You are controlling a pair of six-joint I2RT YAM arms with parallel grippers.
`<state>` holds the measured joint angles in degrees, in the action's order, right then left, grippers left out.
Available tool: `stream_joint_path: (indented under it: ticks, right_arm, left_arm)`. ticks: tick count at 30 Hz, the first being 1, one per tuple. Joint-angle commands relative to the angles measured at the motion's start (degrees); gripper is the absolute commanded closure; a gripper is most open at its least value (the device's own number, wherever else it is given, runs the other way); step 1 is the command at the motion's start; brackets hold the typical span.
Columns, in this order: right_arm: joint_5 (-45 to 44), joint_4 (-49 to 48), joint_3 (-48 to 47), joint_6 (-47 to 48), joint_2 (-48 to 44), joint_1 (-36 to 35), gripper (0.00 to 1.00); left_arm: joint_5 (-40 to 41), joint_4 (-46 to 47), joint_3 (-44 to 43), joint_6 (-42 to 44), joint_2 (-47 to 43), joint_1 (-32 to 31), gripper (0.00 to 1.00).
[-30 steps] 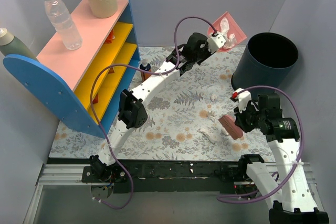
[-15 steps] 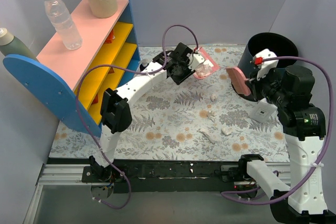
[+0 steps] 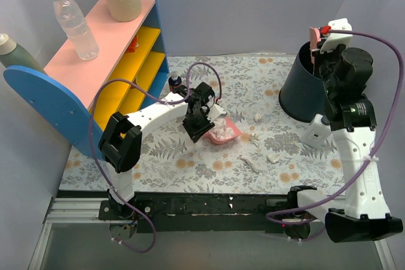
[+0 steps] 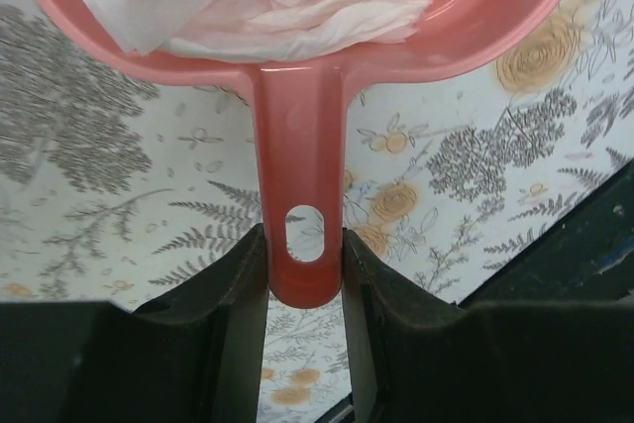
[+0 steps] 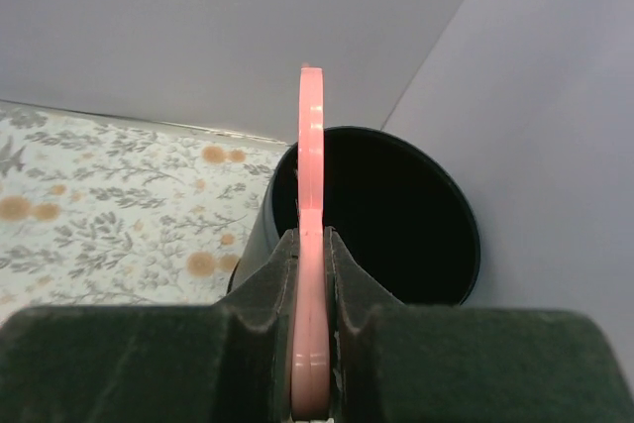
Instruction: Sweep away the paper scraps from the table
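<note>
**A:** The paper scraps [image 3: 221,132], where do they lie relative to the claws?

**B:** Most are heaped in the pink dustpan [image 3: 233,136], which is held a little above the table [image 3: 190,170] near its middle. The left gripper [image 4: 304,245] is just to the left of that heap, with its two fingers pressed tight against either side of the pan's handle. A few loose bits lie on the cloth to the right of the pan, between it and the dark bin [image 3: 302,96]. Those are well apart from both claws.

**A:** And the right gripper [image 5: 310,245]?

**B:** It is raised at the far right, up by the bin's rim and far from every scrap. Its fingers are clamped on a flat pink tool [image 5: 312,146], which the wrist view shows edge-on and standing upright over the bin's mouth.

**A:** How do the scraps look?

**B:** In the pan they are white, crumpled and folded over one another, with a pinkish cast where they lie thin against the plastic. The loose ones are small, white and irregular. One is long and narrow, the others little more than flecks against the fern and orange-flower print.
</note>
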<state>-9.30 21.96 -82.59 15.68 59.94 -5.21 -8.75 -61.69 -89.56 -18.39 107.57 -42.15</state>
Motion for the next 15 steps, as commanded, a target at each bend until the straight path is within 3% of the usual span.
stream_joint_path:
  ticks: [1, 7, 15]
  right_arm:
    - [-9.93, -12.54, 0.14, 3.12, 2.54, 0.20, 0.99]
    - [-12.32, -12.82, -0.20, 7.96, 7.38, 0.12, 0.99]
    - [-9.78, -0.52, -5.91, 7.70, 15.36, 2.40, 0.99]
  left_arm:
    - [-4.51, 0.34, 4.47, 1.69, -7.46, 0.40, 1.00]
    - [-6.27, 1.92, 9.22, 3.10, -10.01, 0.40, 1.00]
    - [-7.68, 2.01, 9.05, 3.54, -11.15, 0.32, 1.00]
